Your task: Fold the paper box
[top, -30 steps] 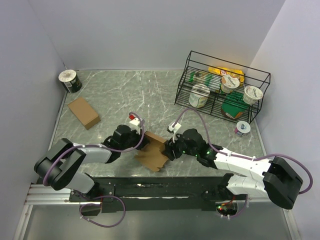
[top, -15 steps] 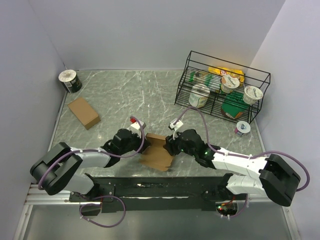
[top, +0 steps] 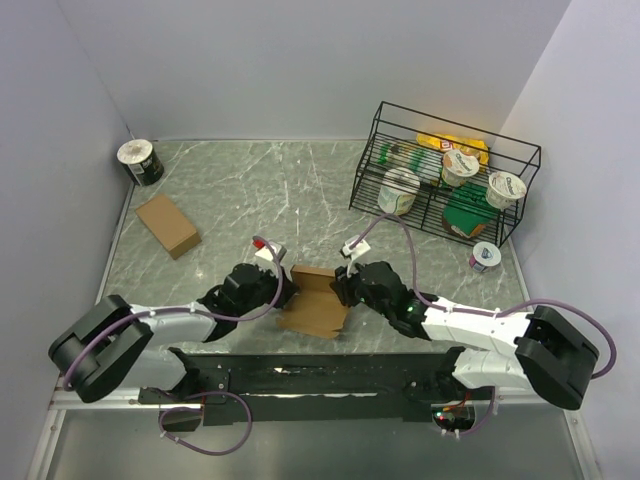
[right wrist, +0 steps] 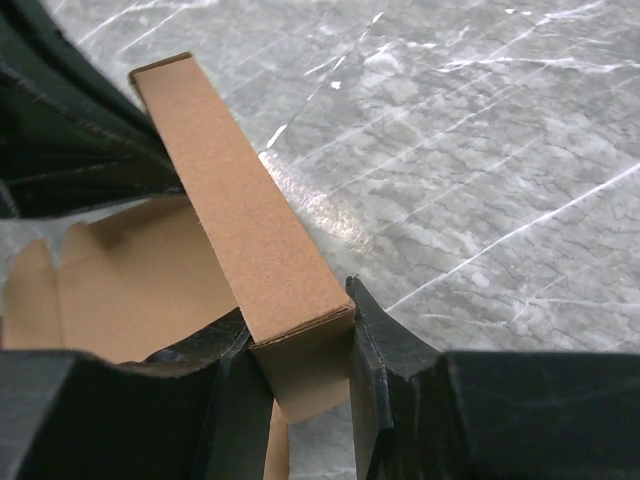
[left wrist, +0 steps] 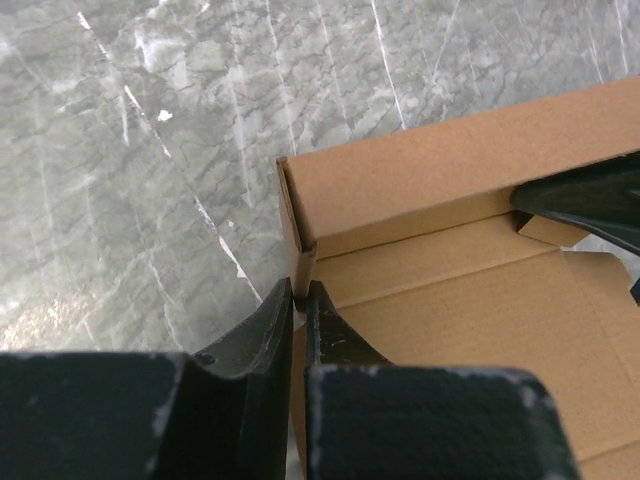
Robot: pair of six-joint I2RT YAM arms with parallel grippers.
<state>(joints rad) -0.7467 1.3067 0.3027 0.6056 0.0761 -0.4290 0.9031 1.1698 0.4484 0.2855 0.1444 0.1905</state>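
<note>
Your left gripper [left wrist: 300,292] is pinched almost closed on the paper box [left wrist: 440,300], its two fingertips clamping the thin upright side wall right at the corner where it meets the far wall. Ahead of those tips and to their right, the far wall stands up as a folded-over strip. The box floor lies flat just to the right of the fingers. Your right gripper [right wrist: 300,335] is closed on the same box [right wrist: 240,210], one finger on each side of the near end of that raised wall, which runs away from the tips toward the dark body of the left gripper. From above, the two grippers face each other with the box between them on the marble table [top: 250,190], its floor reaching back toward the arm bases. Well beyond the left gripper, out to its left, lie a flat brown carton [top: 168,225] and a small round container [top: 140,162] in the corner. Well beyond the right gripper stands a wire rack [top: 445,165] of cups and packets, with one small cup [top: 484,257] on the table just beside it.
</note>
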